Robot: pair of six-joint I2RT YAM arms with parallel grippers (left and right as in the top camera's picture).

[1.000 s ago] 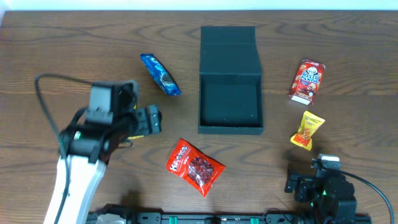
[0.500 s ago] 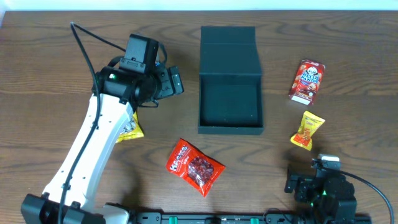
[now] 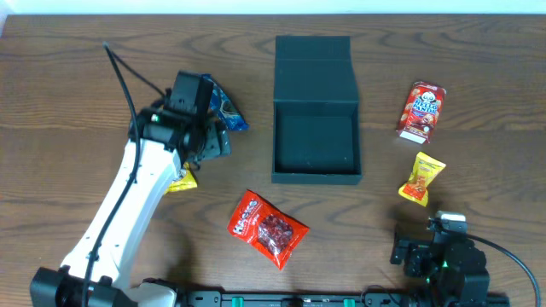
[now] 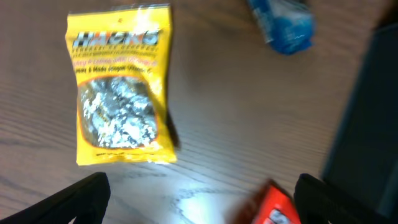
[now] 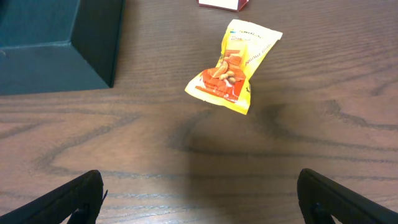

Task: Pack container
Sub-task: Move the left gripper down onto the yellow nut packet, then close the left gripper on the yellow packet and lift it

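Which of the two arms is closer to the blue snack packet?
Left. The left gripper is right beside the blue packet; the right gripper sits far off, past the container.

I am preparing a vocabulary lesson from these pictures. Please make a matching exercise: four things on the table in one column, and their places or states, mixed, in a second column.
Things:
1. container
2. yellow bag
3. red bag
4. small orange packet

Places or states:
A. partly hidden under the left arm
B. to the right of the container
C. lid open
D. nearer the robot than the container

Pairs: 1-C, 2-A, 3-D, 4-B
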